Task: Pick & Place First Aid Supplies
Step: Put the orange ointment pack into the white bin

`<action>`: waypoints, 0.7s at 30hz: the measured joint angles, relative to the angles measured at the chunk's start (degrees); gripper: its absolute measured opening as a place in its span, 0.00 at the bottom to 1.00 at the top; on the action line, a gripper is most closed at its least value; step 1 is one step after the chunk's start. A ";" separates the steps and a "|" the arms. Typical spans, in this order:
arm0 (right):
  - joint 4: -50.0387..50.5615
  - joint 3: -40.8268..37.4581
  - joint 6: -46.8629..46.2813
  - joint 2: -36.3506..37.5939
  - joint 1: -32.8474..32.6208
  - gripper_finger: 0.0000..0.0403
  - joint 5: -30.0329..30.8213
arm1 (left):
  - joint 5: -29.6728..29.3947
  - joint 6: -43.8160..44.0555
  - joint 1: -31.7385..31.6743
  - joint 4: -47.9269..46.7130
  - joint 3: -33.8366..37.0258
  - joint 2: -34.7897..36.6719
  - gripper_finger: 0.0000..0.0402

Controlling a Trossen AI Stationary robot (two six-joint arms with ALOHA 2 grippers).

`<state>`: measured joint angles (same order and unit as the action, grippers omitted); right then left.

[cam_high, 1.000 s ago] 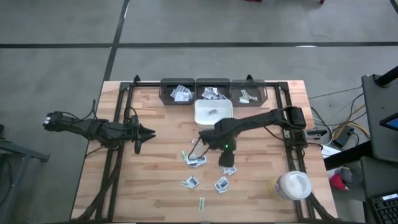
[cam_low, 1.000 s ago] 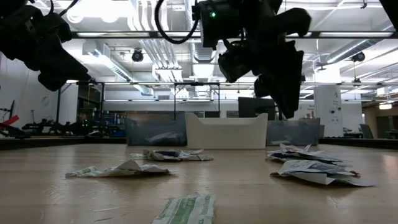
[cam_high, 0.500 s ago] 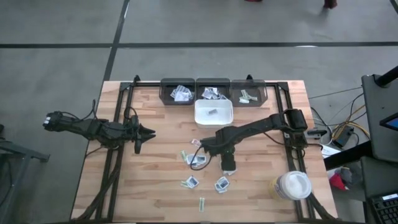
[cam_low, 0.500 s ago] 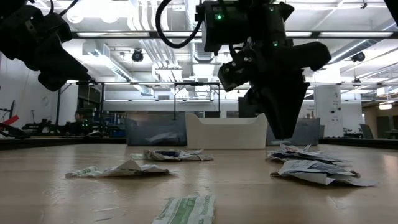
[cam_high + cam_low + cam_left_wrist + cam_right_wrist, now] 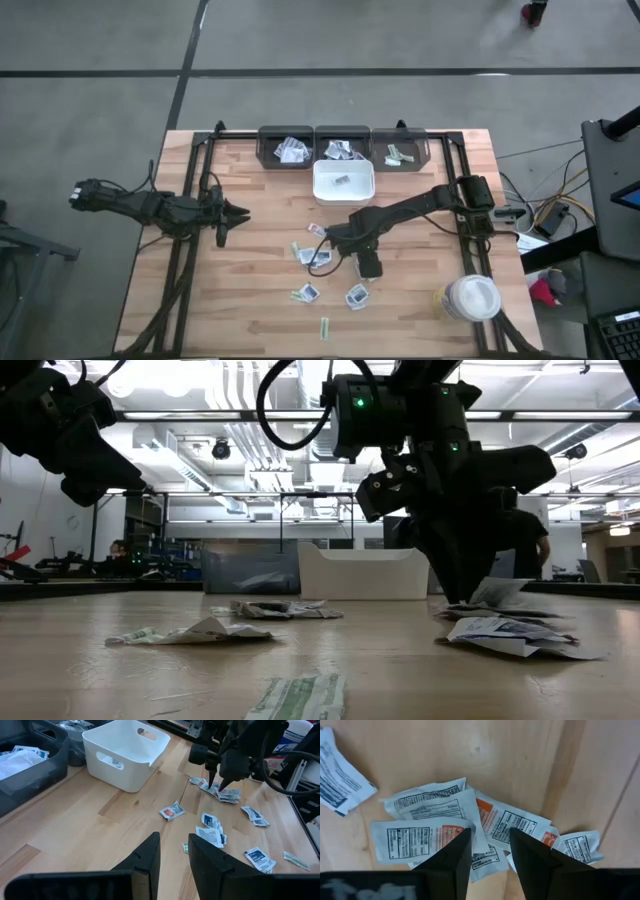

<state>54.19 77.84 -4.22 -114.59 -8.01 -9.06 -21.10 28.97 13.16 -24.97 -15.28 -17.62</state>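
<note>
1. The right gripper (image 5: 489,855) hung low over the middle of the table, fingers apart with a narrow gap and nothing between them, pointing down at a pile of packets (image 5: 470,832).
2. That pile was several overlapping flat white packets with black print and orange-red marks, lying on the bare wood; in the left wrist view the fingertips (image 5: 216,784) stood at the pile's edge (image 5: 222,794), and whether they touched it could not be told.
3. One blue-striped packet (image 5: 337,772) lay just beside the pile, apart from it.
4. More packets (image 5: 308,293) were scattered on the near side of the table, with a narrow pale strip (image 5: 325,327) closest to the front edge.
5. The white tray (image 5: 343,182) sat behind the pile, in front of three dark bins (image 5: 342,146) that held more packets.
6. A white-lidded jar (image 5: 472,298) stood at the right front corner.
7. The left gripper (image 5: 172,851) waited at the table's left side, fingers slightly apart and empty.
</note>
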 joint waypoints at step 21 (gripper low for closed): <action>-0.45 0.31 1.06 3.10 -0.02 0.33 -5.09 | 0.00 1.01 0.01 0.05 0.62 -0.01 0.23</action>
<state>53.74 78.15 -3.15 -111.48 -8.03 -14.14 -21.10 29.98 13.17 -24.92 -14.66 -17.63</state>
